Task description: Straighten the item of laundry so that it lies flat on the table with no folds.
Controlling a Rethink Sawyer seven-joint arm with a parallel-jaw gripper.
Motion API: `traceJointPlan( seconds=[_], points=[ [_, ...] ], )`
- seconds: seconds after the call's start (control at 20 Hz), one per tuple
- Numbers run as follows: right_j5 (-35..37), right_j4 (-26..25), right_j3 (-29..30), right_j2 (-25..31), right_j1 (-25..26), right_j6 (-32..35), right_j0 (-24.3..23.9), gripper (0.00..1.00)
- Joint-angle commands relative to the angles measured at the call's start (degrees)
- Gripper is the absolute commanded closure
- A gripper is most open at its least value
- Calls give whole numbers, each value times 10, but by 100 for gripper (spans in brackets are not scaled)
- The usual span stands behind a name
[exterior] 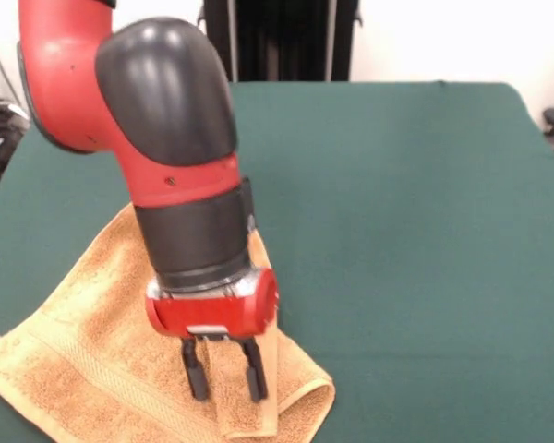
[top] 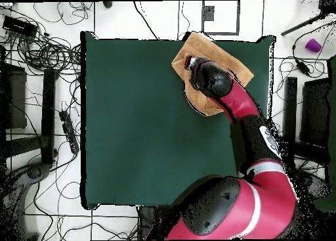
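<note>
the towel (exterior: 102, 360) lies at the near left part of the table (exterior: 415, 231) in the front view, close to the near edge, spread but not flat: a narrow strip of it is folded over along its right side and a rounded fold bulges at its near right corner. a woven band stripe runs across its near left end. the gripper (exterior: 226, 374) hangs down at a tilt from the red and black arm (exterior: 166, 138) over that folded strip, its two black fingers (exterior: 196, 374) a little apart with cloth showing between them; whether they pinch the cloth cannot be told. in the overhead view the towel (top: 233, 67) sits at the far right corner of the table (top: 144, 133), partly hidden by the arm.
</note>
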Motion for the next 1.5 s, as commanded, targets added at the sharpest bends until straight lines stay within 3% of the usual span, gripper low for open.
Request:
traceJointPlan(
  seconds=[0.05, 0.25, 0.55, 0.95, 1.2, 1.5],
  points=[
    [29, 2, 156, 78, -61, 104, -23, 0],
    [14, -13, 213, 73, -93, 107, -33, 0],
    [-49, -18, 190, 66, -59, 119, -16, 0],
    [-65, 12, 112, 53, -9, 127, 18, 0],
    [-51, 34, 42, 17, 25, 127, 52, 0],
    [12, 38, -56, -15, 79, 101, 65, 0]
  ],
)
